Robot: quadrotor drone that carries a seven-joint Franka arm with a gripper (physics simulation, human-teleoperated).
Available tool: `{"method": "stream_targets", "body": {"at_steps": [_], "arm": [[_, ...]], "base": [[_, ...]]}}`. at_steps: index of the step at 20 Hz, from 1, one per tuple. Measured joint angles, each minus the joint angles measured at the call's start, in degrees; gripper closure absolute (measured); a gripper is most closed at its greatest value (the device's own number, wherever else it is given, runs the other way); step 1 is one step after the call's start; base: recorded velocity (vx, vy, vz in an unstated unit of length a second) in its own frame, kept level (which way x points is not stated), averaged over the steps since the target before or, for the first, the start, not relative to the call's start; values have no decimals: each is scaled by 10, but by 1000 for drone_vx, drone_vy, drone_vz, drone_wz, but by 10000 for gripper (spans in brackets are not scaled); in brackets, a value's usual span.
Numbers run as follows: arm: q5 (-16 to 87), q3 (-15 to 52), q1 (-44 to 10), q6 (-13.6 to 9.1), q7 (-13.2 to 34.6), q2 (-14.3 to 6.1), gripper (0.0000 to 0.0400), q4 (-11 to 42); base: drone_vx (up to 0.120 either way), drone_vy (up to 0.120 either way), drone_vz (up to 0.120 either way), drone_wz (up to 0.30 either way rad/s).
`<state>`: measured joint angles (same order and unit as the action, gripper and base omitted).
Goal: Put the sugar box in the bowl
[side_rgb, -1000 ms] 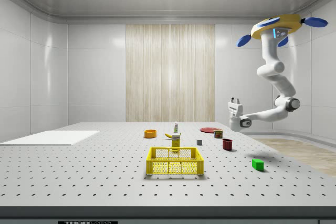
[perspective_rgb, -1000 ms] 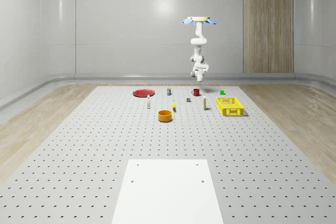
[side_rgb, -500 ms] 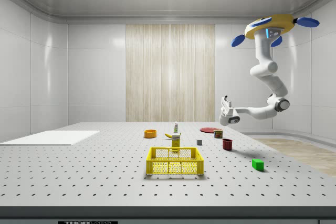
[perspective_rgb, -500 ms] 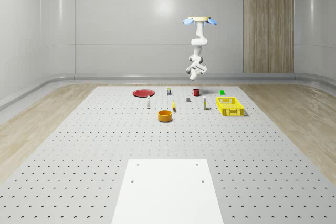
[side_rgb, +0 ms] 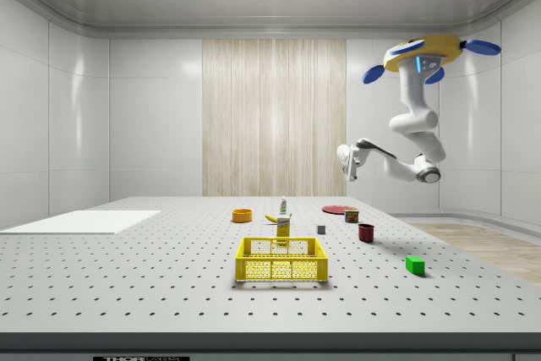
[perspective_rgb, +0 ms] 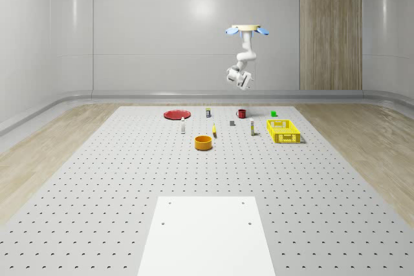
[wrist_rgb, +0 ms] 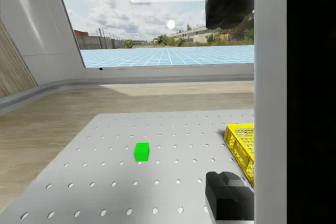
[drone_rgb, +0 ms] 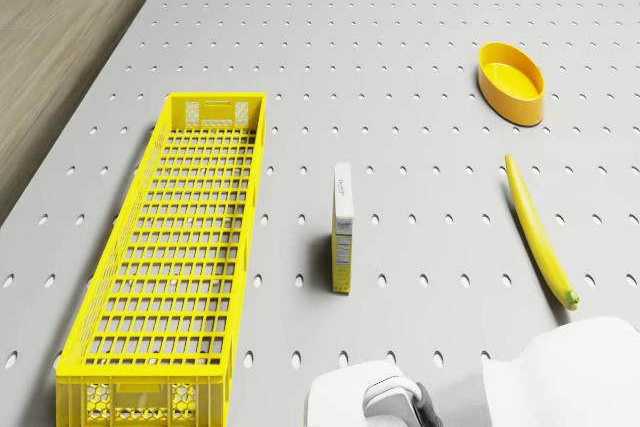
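Side view: the drone [side_rgb: 427, 46] hovers high at the frame's upper right, above the table's [side_rgb: 127, 276] far end, its arm folded so that the pincer [side_rgb: 347, 161] hangs in the air well above the red mug [side_rgb: 366, 232], holding nothing. How far the pincer is open cannot be told; in the wrist view two dark fingers [wrist_rgb: 229, 195] appear well apart, though this is uncertain. Drone view: the sugar box [drone_rgb: 342, 228] stands upright at mid-frame, between the yellow crate [drone_rgb: 175, 247] and the banana [drone_rgb: 538, 230]; the bowl [drone_rgb: 511, 82] lies well apart at upper right.
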<state>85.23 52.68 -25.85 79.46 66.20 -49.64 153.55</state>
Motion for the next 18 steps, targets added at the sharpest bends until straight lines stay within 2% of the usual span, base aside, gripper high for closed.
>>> {"method": "stream_targets", "body": {"at_steps": [4,9,13,16,18], "arm": [[165,86,-123,-53,94,-30,0,80],[254,145,-235,-105,170,-63,0,114],[277,169,-285,-123,202,-83,0,121],[283,180,-307,-127,217,-96,0,123],[284,185,-317,-127,224,-104,0,124]], "base": [[120,0,-120,0],[120,0,-120,0],[120,0,-120,0],[120,0,-120,0],[120,-100,-120,0]]}}
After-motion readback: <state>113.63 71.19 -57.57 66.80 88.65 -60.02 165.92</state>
